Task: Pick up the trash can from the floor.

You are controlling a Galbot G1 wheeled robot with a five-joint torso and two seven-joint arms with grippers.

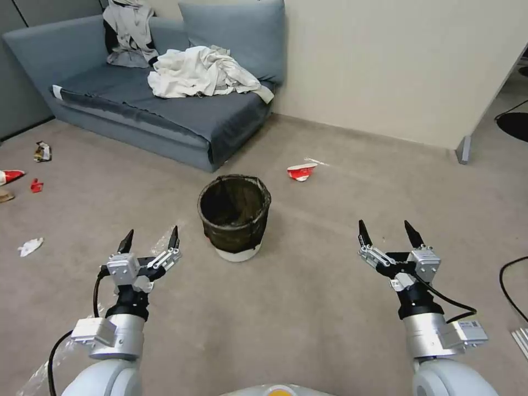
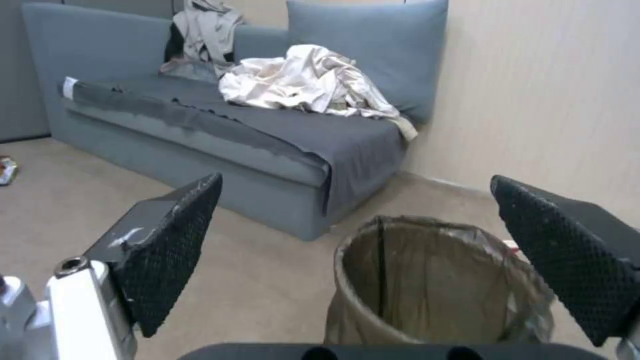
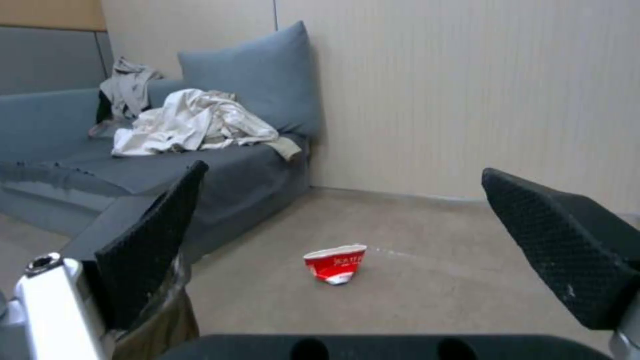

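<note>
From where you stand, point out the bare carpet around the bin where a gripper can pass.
Bare floor lies between the trash can and both open grippers: left gripper beside it, right gripper farther off. It is tighter behind the can, where the sofa corner stands close. The crushed cup lies behind and to the right, and scattered litter to the far left.

The bin point(image 1: 235, 216) stands upright on the floor point(image 1: 308, 313), and everything else is placed from it. Behind it and to its left is a sofa point(image 1: 137, 104) against the wall, with clothes point(image 1: 201, 71) piled on the seat. Behind the bin to the right, a crushed cup point(image 1: 301, 172) lies on the floor. Nearer the robot, the left gripper point(image 1: 150, 237) hovers left of the bin and the right gripper point(image 1: 388, 231) well to its right, both with fingers spread. Far left of the bin, scraps point(image 1: 22, 181) lie scattered.
</note>
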